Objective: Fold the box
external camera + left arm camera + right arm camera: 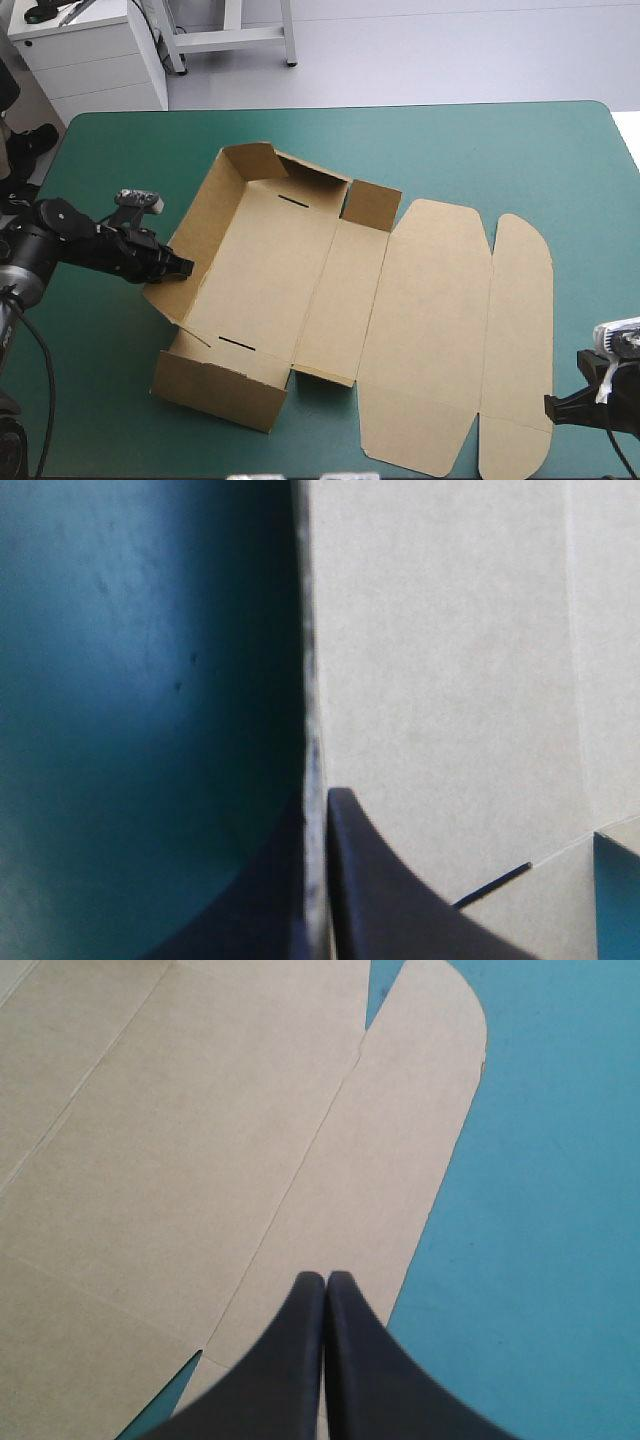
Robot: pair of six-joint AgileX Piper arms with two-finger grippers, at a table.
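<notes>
So the box is sitting about mid-table on the teal-green cover, tray end to the left and lid end to the right. Starting on the left, your left gripper is pinching the top edge of the left wall. In the left wrist view the board edge is running straight up between the two black fingers, so it's clamped on the box. That wall seems to be leaning outward a bit instead of standing straight. The far wall and near wall are already standing. Moving right, the lid and its rounded flap are lying flat. Your right gripper is hanging just beside the flap's near right edge, fingers pressed together in a point and gripping nothing. Handling-wise, I'm guessing this is light, thin board, stiff across a panel but bending easily at the creases. It's probably going to be sliding on the cover if you're pushing from one side only. I'd be taking hold along an edge close to a crease, not at corners, and going gentle so you're not crushing the wall.
</notes>
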